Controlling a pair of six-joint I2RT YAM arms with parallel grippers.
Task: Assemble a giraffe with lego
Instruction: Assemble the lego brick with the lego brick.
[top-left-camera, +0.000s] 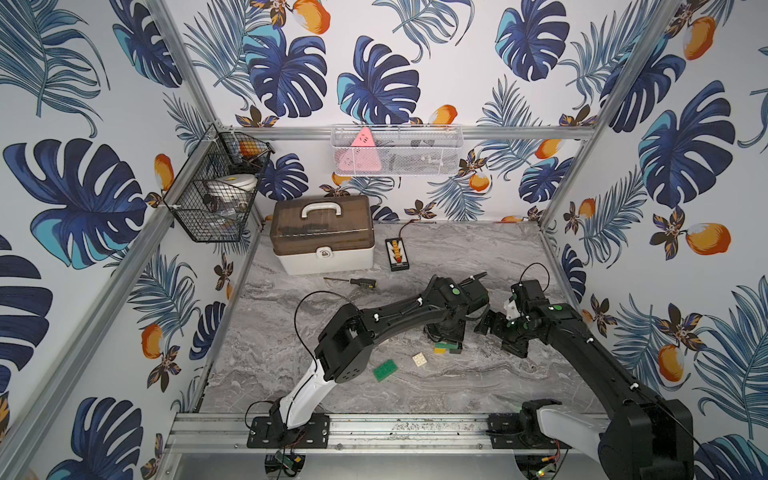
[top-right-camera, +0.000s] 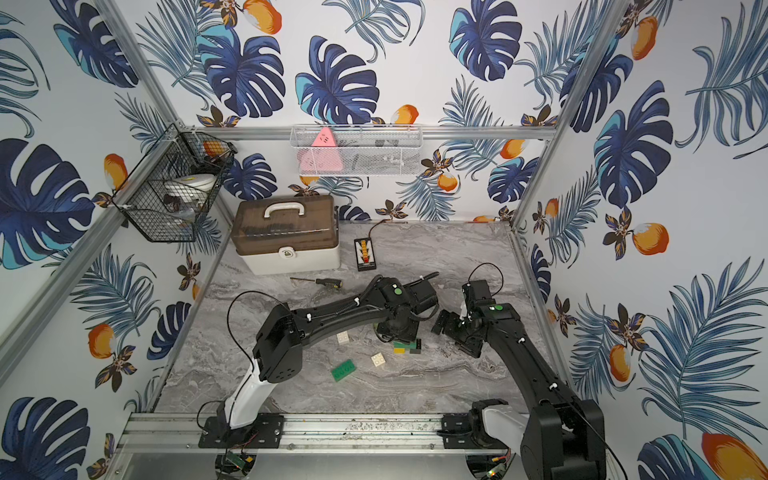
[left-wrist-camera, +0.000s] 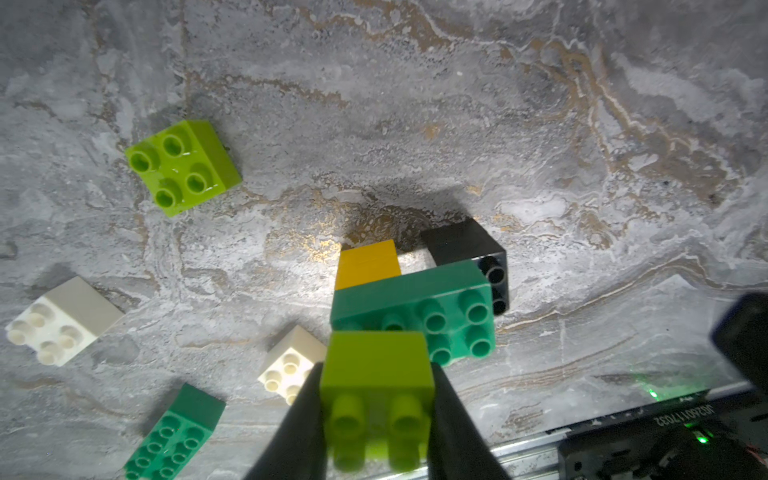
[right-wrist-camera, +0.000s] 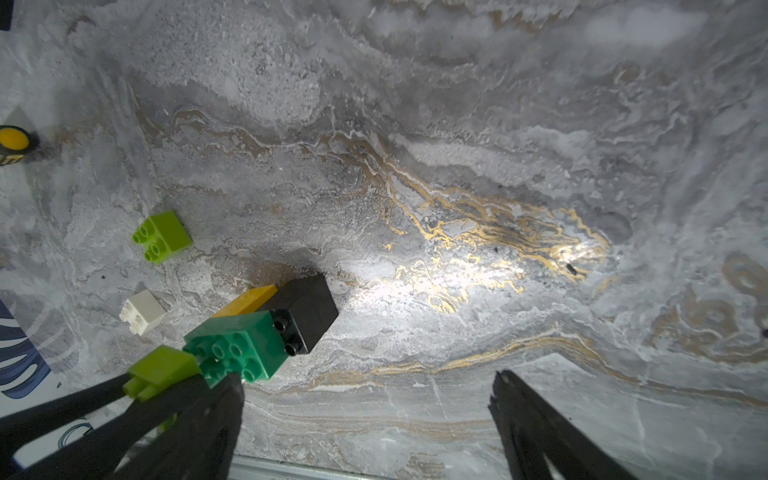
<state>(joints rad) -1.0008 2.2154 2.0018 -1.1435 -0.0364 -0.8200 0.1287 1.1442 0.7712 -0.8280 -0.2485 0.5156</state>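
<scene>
The giraffe (top-left-camera: 448, 347) stands upright on the marble table. It shows as a dark green long brick (left-wrist-camera: 440, 299) joined to a yellow brick (left-wrist-camera: 368, 264) and a black brick (left-wrist-camera: 461, 243). My left gripper (left-wrist-camera: 376, 399) is shut on a lime green brick (left-wrist-camera: 376, 374), held right at the dark green brick's end (right-wrist-camera: 241, 340). I cannot tell whether they touch. My right gripper (right-wrist-camera: 365, 380) stands open and empty just beside the stack. Loose lego lies around: a lime brick (left-wrist-camera: 183, 166), two white bricks (left-wrist-camera: 62, 320) (left-wrist-camera: 291, 365) and a dark green long brick (top-left-camera: 385, 370).
A brown-lidded toolbox (top-left-camera: 322, 235) stands at the back left, with a screwdriver (top-left-camera: 357, 283) in front of it. A small black controller (top-left-camera: 397, 254) lies beside the toolbox. Wire baskets hang on the walls. A metal rail (top-left-camera: 415, 428) runs along the front edge.
</scene>
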